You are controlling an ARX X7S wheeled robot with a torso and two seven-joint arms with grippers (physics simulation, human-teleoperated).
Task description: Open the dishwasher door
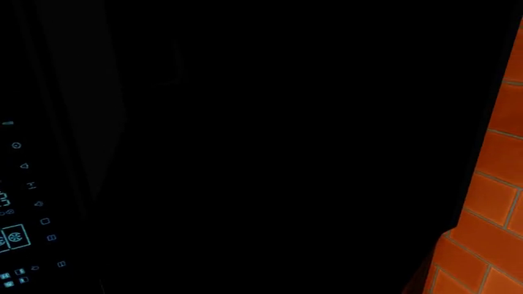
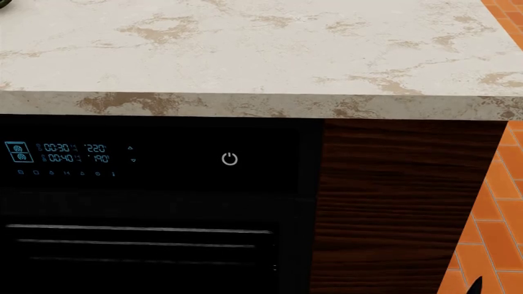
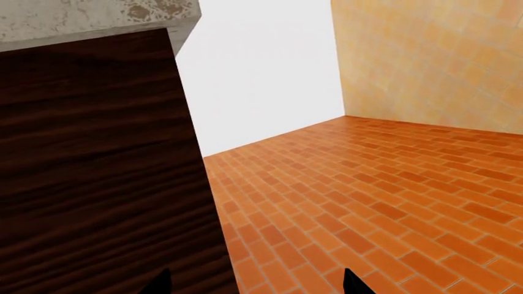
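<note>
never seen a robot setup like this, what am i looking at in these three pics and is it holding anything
These are simulator renders from a wheeled two-armed robot. The head camera looks down at a marble countertop, the black dishwasher door with its cyan readout and bar handle, and a brown wood panel. The left wrist camera is pressed close to that black door, so it is nearly dark. The right wrist camera faces the wood panel and brick floor; only two dark tips of the right tool show, apart, holding nothing. The left tool is unseen.
</note>
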